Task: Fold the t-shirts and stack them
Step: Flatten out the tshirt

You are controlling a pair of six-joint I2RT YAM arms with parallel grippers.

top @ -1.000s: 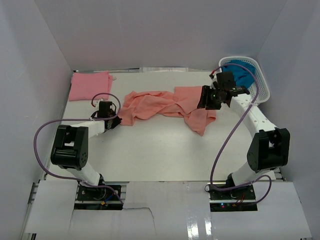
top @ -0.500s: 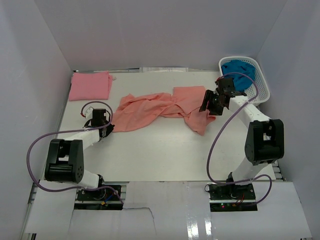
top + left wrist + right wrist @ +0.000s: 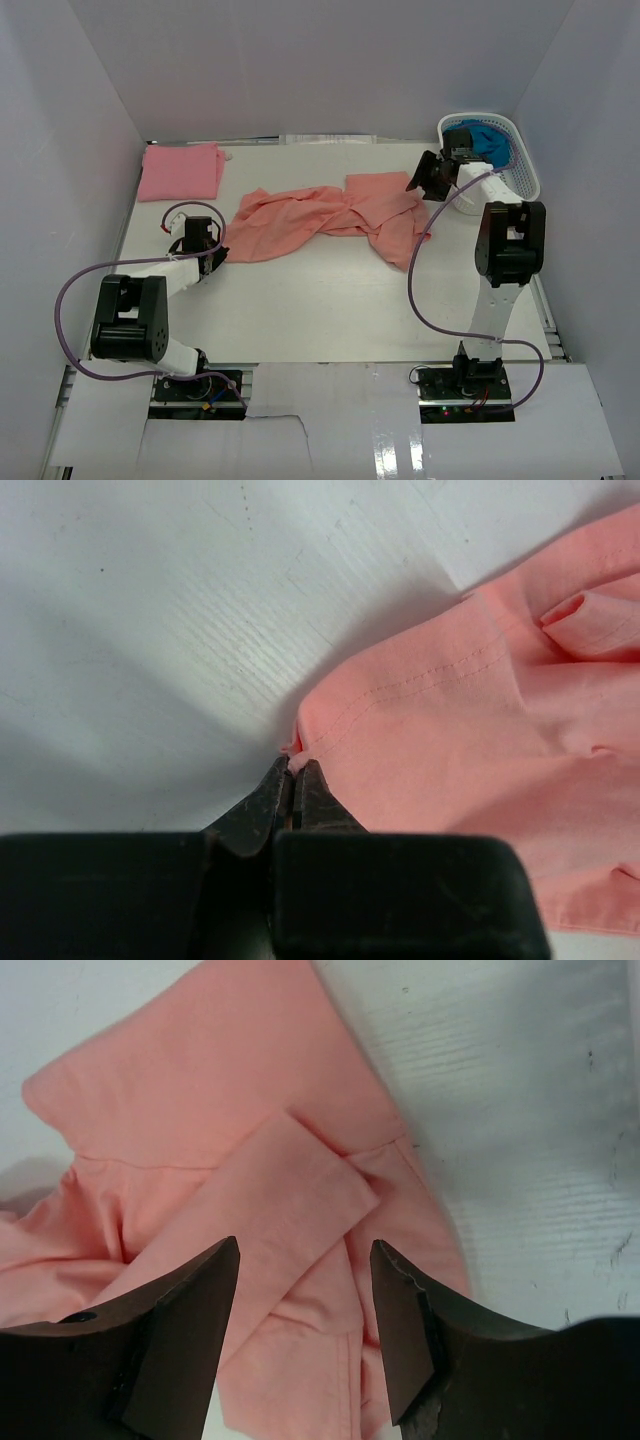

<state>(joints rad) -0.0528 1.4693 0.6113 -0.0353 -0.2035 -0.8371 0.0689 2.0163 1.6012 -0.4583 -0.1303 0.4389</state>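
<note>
**A:** Where's the orange shirt [image 3: 330, 210] against the grippers?

**B:** It lies crumpled across the middle of the table [image 3: 320, 300]. The left gripper [image 3: 292, 770] has its fingers pressed together on the shirt's near left corner, low at the tabletop. The right gripper [image 3: 303, 1250] hangs over the shirt's far right end. Its fingers are spread wide, with a broad stretch of cloth and a folded flap showing below them.

**A:** How many of each?

**B:** Three shirts. There's the orange one, a pink shirt [image 3: 180, 172] folded flat at the far left corner, and a blue shirt [image 3: 490, 145] bunched in the one white basket [image 3: 527, 170] at the far right. Two grippers.

**A:** What's changed from a second ago?

**B:** The left gripper has drawn leftward and toward the near edge, taking that corner with it, so the shirt's left half lies broader. The right gripper has moved off the shirt's right part toward the basket, and its arm now stands more upright
</note>
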